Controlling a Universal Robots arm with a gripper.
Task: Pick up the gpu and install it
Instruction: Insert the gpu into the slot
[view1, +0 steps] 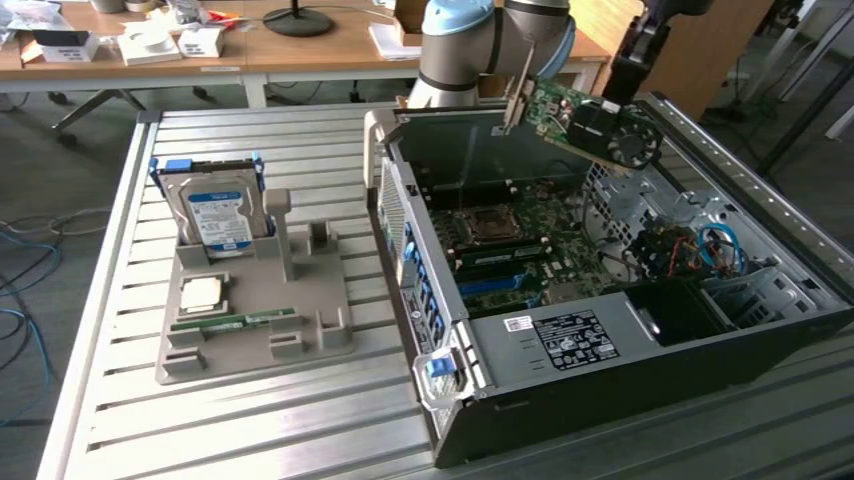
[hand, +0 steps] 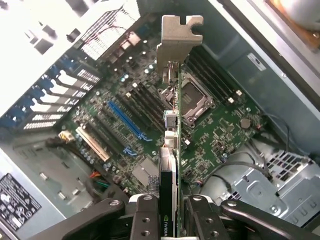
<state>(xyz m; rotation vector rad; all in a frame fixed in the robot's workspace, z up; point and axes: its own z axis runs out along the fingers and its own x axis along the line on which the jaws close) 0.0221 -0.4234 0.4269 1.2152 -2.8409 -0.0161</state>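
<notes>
green-and-black gpu (view1: 587, 118), carry step: we log it clamped in the gripper's (hand: 172, 210) jaws above the computer case's (view1: 534, 410) motherboard (view1: 561, 235), unseated; we judge seating needs its edge squared to the blue slot (hand: 125, 119).

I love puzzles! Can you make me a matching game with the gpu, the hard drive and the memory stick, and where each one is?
Things:
1. gpu
2. hard drive
3. memory stick

Places:
A. lying flat on the grey holder
B. held by the tool above the open computer case
C. standing upright in the grey holder

Pairs: 1-B, 2-C, 3-A
</notes>
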